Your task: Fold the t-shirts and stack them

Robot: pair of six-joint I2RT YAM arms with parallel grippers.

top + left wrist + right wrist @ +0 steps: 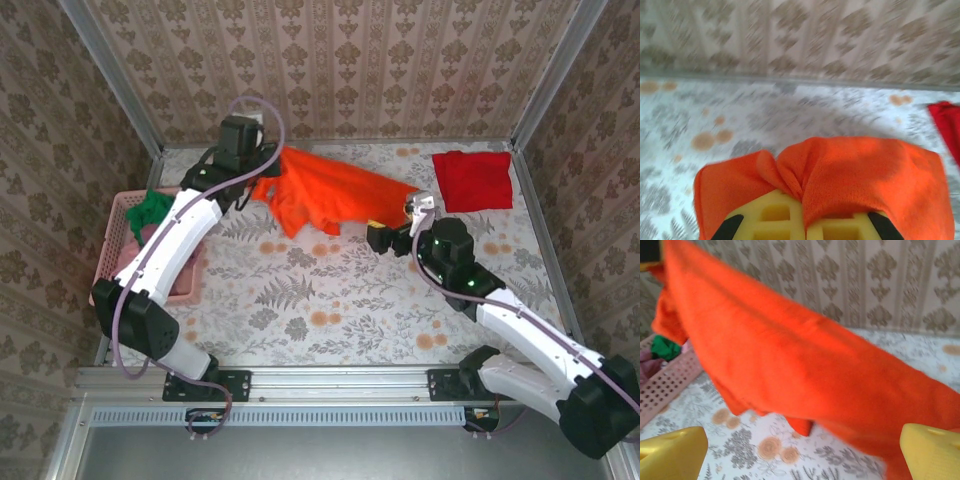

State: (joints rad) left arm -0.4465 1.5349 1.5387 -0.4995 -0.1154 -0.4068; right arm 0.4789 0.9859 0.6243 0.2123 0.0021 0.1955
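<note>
My left gripper (265,178) clamps the orange shirt (330,190) near the far-left corner of the table (330,300), and its length runs right along the far edge to my right gripper (420,203), gaping wide at that end.

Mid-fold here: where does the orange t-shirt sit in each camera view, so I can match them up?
Top external: orange t-shirt stretched across the far middle of the table.
Left wrist: bottom centre, bunched over the left gripper.
Right wrist: a broad band sloping from upper left to lower right.
Shared landmark: the patterned wall behind it.
</note>
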